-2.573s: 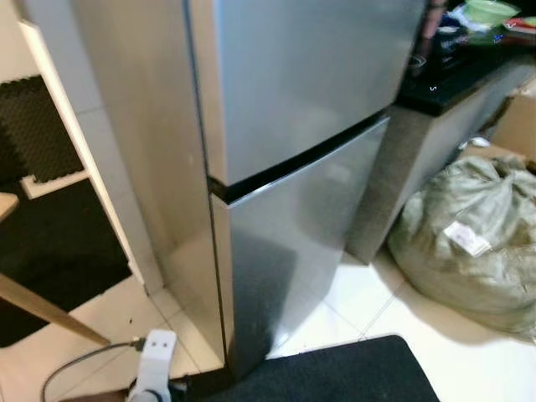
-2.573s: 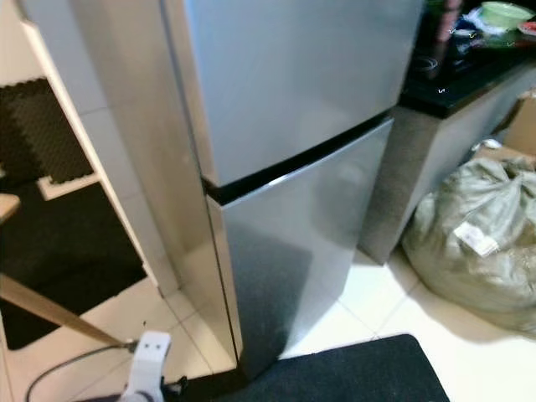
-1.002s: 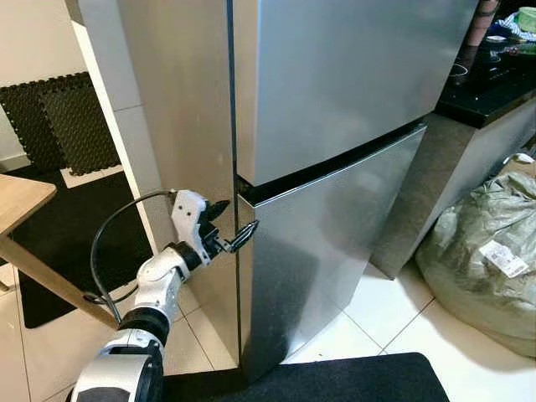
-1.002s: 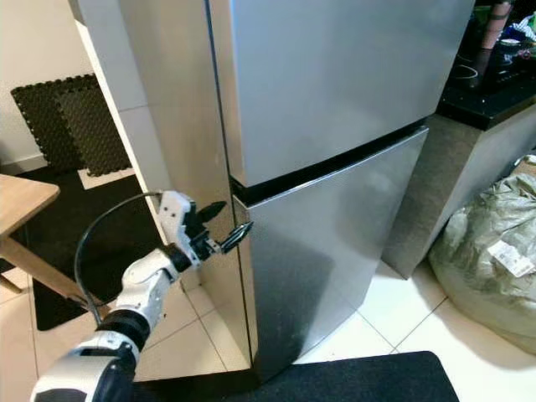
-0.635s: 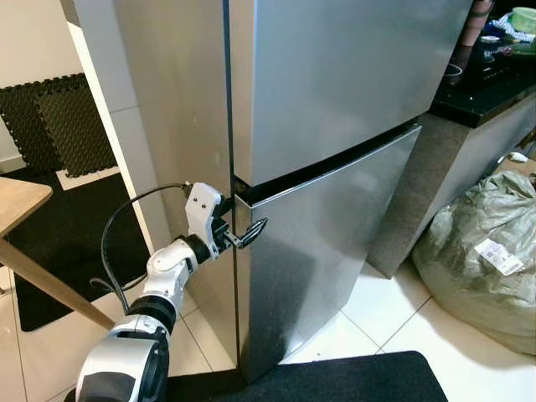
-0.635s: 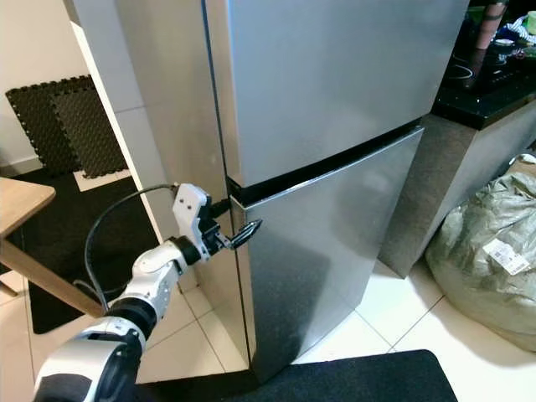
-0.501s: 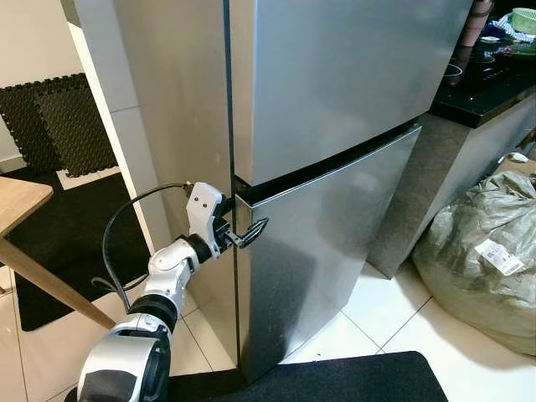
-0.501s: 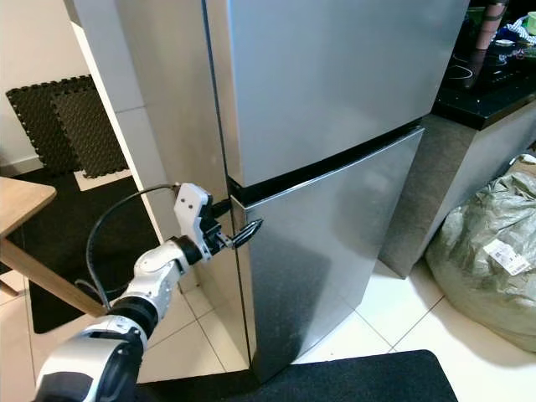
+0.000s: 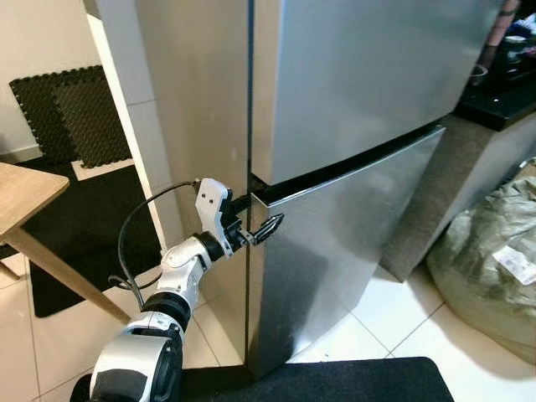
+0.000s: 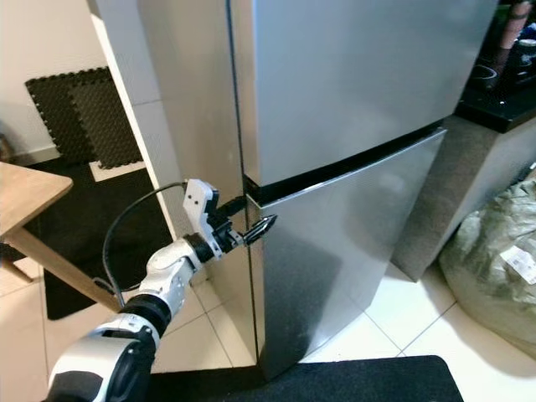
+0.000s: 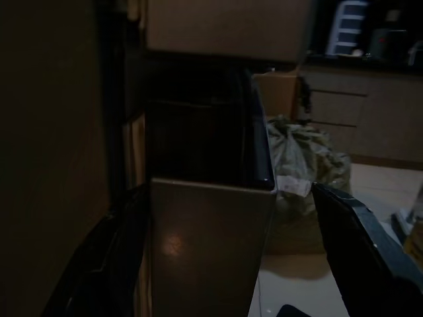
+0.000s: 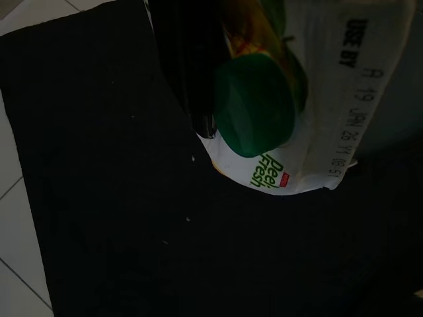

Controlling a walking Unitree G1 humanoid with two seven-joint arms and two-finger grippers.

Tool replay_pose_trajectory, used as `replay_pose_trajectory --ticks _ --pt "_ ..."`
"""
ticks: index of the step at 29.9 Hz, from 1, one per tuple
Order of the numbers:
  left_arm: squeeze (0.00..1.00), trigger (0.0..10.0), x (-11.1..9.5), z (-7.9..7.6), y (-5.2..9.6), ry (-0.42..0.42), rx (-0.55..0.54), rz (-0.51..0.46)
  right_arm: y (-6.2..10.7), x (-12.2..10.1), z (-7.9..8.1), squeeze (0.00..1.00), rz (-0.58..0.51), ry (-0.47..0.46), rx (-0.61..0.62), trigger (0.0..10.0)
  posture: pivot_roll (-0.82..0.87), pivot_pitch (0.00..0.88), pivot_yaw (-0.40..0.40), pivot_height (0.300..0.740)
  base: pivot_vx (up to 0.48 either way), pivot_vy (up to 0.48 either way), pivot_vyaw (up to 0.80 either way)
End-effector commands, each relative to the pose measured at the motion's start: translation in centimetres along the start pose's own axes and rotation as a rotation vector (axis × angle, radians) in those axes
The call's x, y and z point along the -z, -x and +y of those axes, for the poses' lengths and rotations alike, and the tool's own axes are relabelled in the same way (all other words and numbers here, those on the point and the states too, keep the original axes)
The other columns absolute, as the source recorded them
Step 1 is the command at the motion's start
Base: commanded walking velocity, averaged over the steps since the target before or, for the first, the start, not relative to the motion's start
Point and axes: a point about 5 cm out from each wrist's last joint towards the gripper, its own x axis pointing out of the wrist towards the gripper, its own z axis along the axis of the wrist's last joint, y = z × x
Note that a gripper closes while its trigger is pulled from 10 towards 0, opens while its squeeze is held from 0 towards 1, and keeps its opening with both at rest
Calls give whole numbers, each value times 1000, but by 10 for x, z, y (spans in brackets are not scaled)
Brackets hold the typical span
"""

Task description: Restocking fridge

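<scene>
At fridge [image 9: 352,126] left front edge, left pincer [image 9: 260,228] sits fingers spread across the lower door's [image 9: 335,243] top corner. Right pincer [image 12: 198,99] hangs over black mat [image 12: 86,185], clenched on a white food packet [image 12: 291,99]. Green sack [image 9: 494,268] on floor at right; wooden tabletop [image 9: 25,197] corner at left.

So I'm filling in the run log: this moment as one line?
left claw: open at lower fridge door edge | right claw: holds carton | fridge: shut
</scene>
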Motion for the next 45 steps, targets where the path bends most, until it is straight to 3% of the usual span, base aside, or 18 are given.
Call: replay_pose_trajectory --ticks 1,14,18,22,28,31,34,35,36,41,45 --pt "0 10000 -5 -38 -33 -54 293 -20 0 1 -2 0 7 6 6 10000 -107 0 -16 740 0 0 0" --pt "0 10000 -7 -53 -36 -35 383 -59 0 0 -2 0 4 5 8 10000 -102 0 -14 740 0 0 0" --pt "0 10000 -4 -65 -38 3 430 -75 1 0 -4 0 5 -8 24 10000 -99 0 -13 740 0 0 0" --pt "0 10000 23 -87 -29 42 488 5 1 2 -5 0 20 -16 45 10000 -100 0 -9 740 0 0 0" --pt "0 10000 30 -78 -15 91 396 19 1 2 -5 0 19 -22 49 10000 -97 0 -12 740 0 0 0" --pt "0 10000 41 -60 11 96 286 89 1 3 -6 0 31 -20 58 10000 -89 0 -16 740 0 0 0" --pt "0 10000 48 -54 23 102 227 125 1 4 -7 0 33 -19 63 10000 -87 0 -18 740 0 0 0" --pt "0 10000 59 -46 42 113 139 184 1 3 -7 0 35 -19 69 10000 -85 0 -18 740 0 0 0" --pt "0 10000 64 -43 50 119 100 213 1 3 -8 0 35 -18 72 10000 -85 0 -18 740 0 0 0" --pt "0 10000 86 -38 80 159 -54 325 1 2 -8 0 25 -22 78 10000 -83 0 -19 740 0 0 0" --pt "0 10000 98 -39 94 180 -152 389 1 2 -10 0 32 -14 90 10000 -81 0 -18 740 0 0 -213"
